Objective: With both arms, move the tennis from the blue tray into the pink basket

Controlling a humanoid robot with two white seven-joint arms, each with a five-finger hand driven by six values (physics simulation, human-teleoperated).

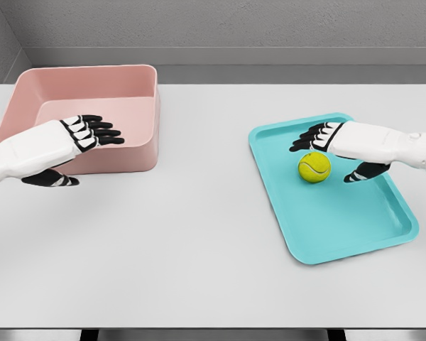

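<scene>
— So, what's biggest?
— Wide white table (199,234); far left, a pink plastic rectangular basket (138,78); right, a flat turquoise plastic tray (341,238).
— Hands?
— Left hand (71,145) in front of the basket, fingers spread, empty. Right hand (341,145) above the tray, fingers open.
— Ball?
— Small yellow-green fuzzy tennis ball (314,168) lies on the tray, ungrasped, between that hand's thumb and fingers.

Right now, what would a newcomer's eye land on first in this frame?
The bright yellow-green tennis ball on the turquoise plastic tray at the table's right, with the white right hand spread open just over it, holding nothing. At the far left stands the deep pink rectangular basket, the open left hand hovering at its front wall.
</scene>
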